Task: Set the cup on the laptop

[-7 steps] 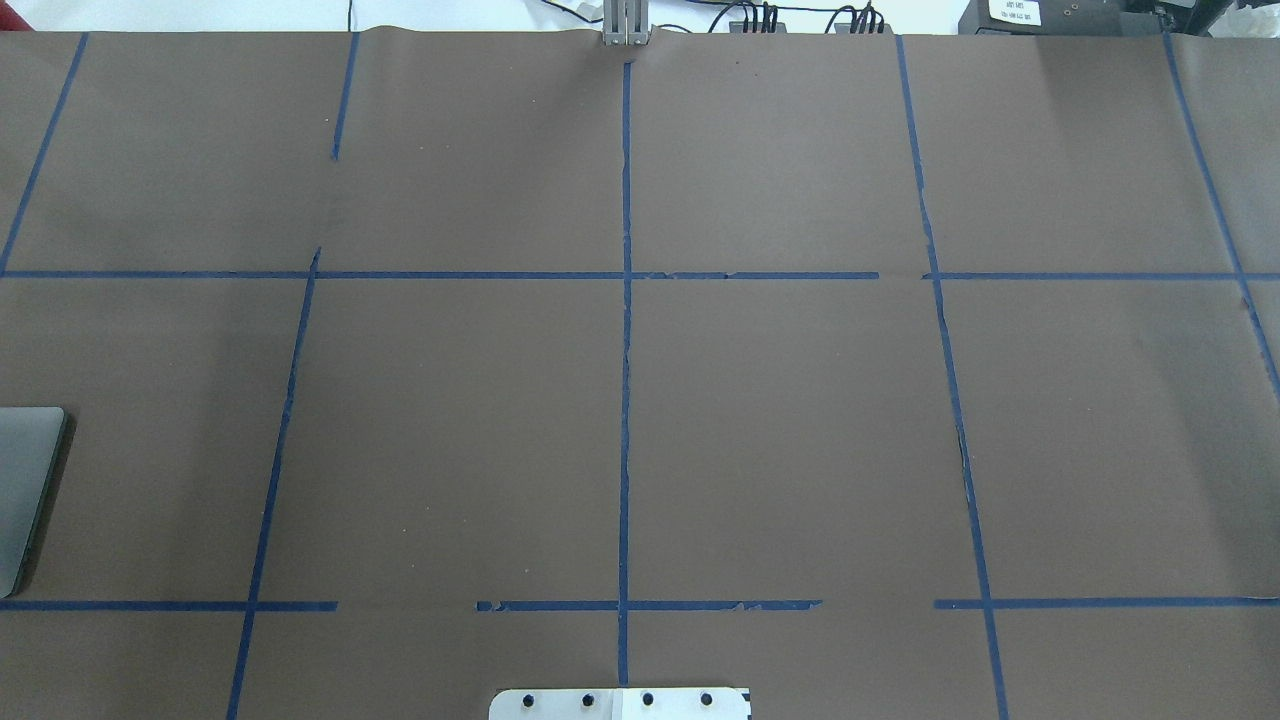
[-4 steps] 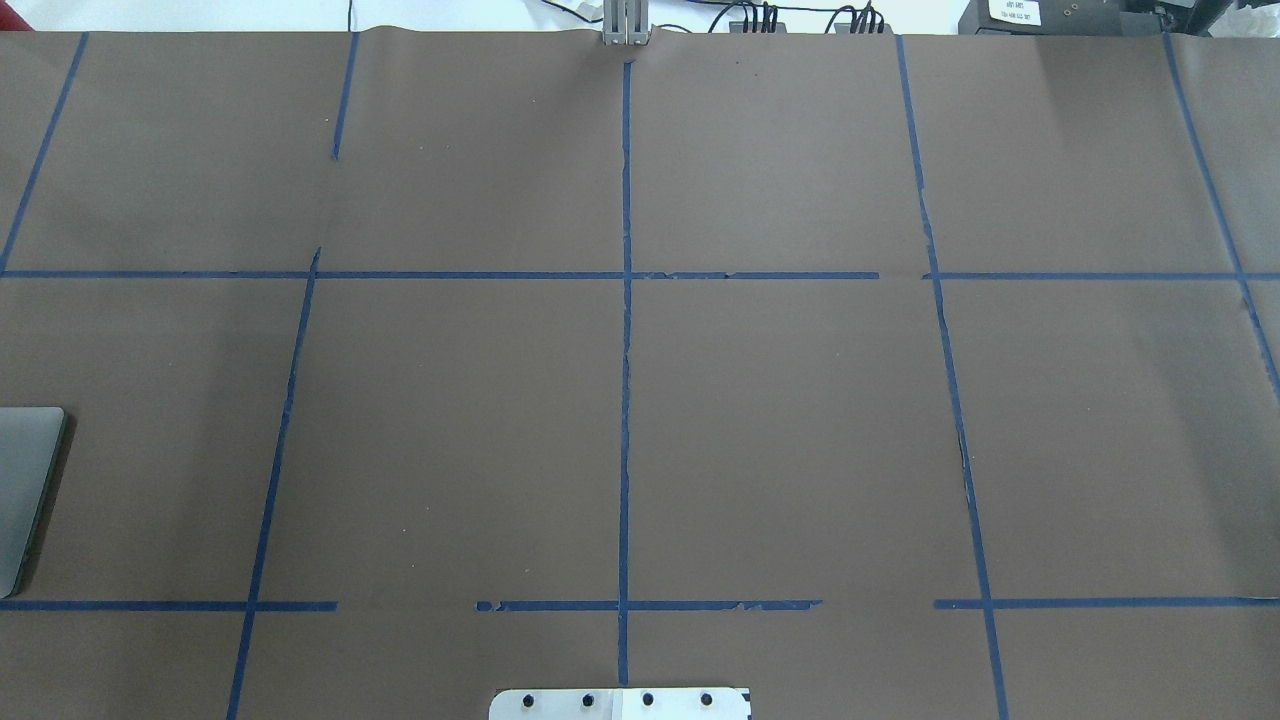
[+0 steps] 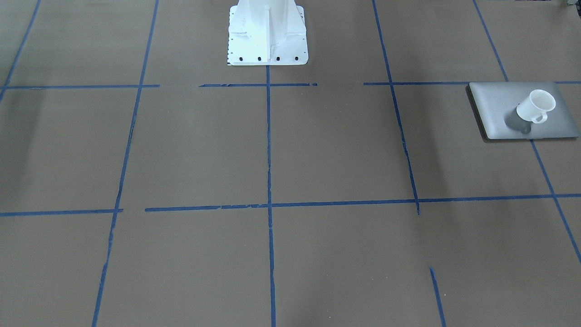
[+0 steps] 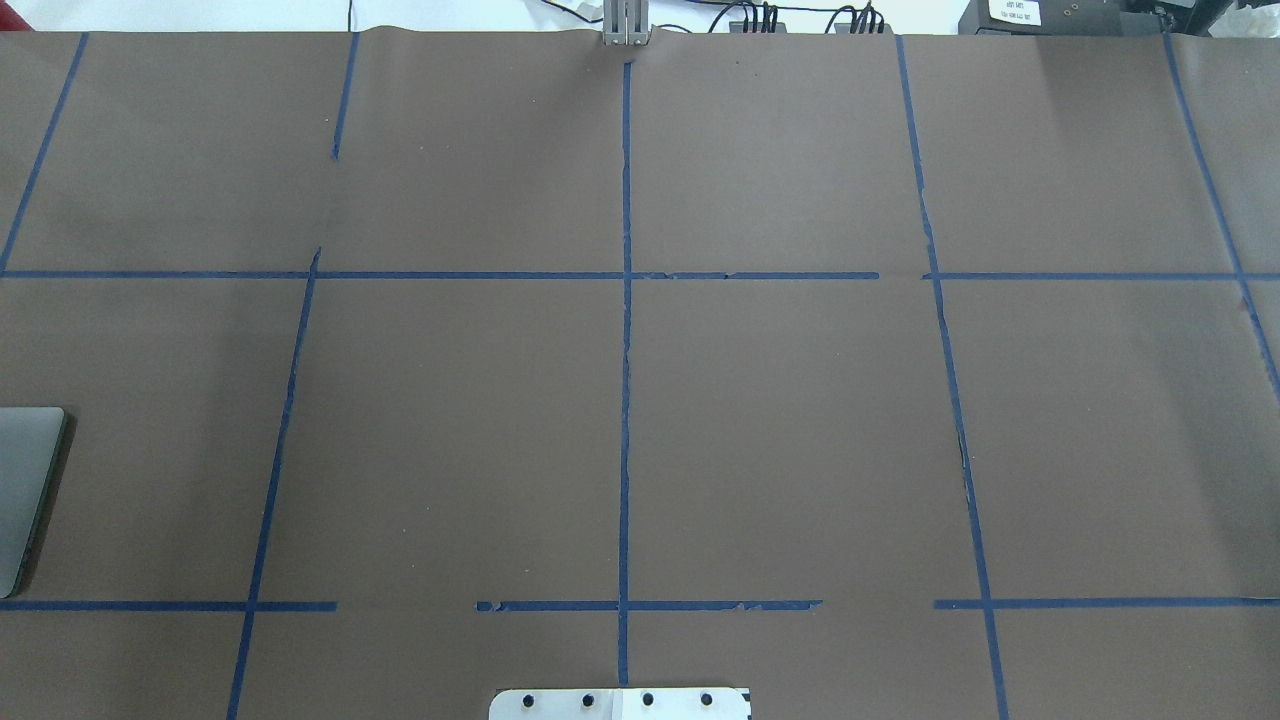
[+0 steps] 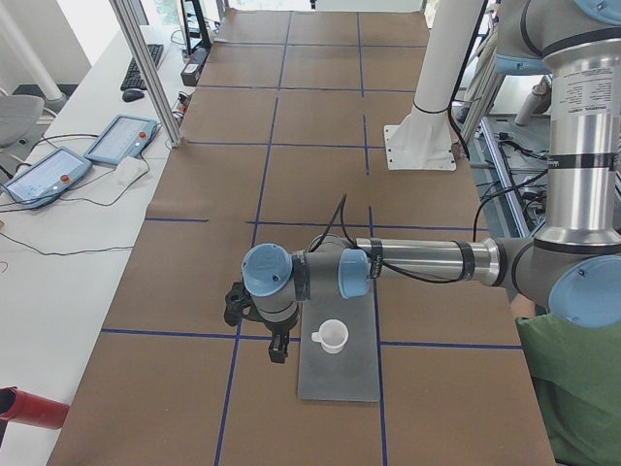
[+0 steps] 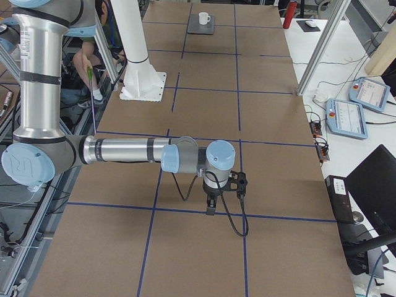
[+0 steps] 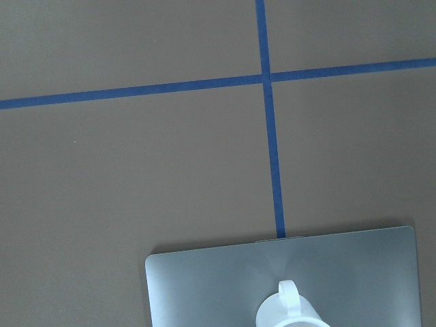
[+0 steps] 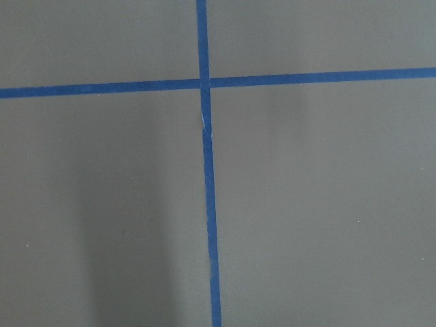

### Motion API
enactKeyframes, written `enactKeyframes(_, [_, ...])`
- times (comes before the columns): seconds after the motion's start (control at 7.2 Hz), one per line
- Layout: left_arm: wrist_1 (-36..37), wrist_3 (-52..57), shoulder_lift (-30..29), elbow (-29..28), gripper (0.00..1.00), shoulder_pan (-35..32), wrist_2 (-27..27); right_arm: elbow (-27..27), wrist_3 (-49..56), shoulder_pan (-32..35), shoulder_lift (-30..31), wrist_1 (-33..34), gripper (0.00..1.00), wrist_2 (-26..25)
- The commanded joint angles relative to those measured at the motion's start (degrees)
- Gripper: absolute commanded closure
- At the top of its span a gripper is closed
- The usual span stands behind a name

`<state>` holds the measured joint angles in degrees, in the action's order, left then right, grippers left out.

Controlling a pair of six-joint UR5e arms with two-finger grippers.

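Observation:
The white cup [image 3: 535,106] stands upright on the closed silver-grey laptop [image 3: 497,106], near the lid's middle, handle towards the operators' side. Both also show in the exterior left view, cup [image 5: 333,336] on laptop [image 5: 340,379], and in the left wrist view, cup [image 7: 289,313] on laptop [image 7: 204,286]. My left gripper [image 5: 277,349] hangs beside the laptop, apart from the cup, and holds nothing that shows. My right gripper [image 6: 210,207] is far away over bare table. I cannot tell whether either is open or shut.
Brown paper with a blue tape grid [image 4: 625,400] covers the table. The white robot base [image 3: 268,36] stands at the near edge. Only the laptop's corner [image 4: 25,490] shows at the overhead view's left edge. Teach pendants [image 6: 346,114] lie off the far side.

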<state>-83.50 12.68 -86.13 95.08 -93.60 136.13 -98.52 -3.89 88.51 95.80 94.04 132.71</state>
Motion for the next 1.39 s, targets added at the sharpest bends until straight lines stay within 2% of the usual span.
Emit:
enactKeyframes(0.0, [-0.09, -0.02, -0.01, 0.28, 0.00, 0.09, 0.01, 0.00, 0.02, 0.00, 0.00, 0.00, 0.00, 0.00])
enactKeyframes(1.25, [-0.09, -0.02, -0.79, 0.11, 0.00, 0.17, -0.08, 0.00, 0.02, 0.00, 0.00, 0.00, 0.00, 0.00])
